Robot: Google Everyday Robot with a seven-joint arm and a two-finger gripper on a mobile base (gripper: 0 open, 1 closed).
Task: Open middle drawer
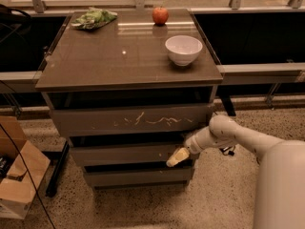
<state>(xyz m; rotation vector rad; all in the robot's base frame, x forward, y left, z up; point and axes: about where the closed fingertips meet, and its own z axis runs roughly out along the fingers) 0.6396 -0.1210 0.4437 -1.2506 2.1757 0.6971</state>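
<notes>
The cabinet has three drawer fronts. The middle drawer is a plain grey-brown front below the top front with white squiggly scratches and above the smaller bottom front. It looks closed, roughly flush with the others. My gripper, with yellowish fingertips, comes in from the right on a white arm and sits against the right end of the middle drawer front, near its lower edge.
On the cabinet top are a white bowl, a red apple and a green bag of leafy food. A cardboard box stands on the floor at the left. A rail runs behind.
</notes>
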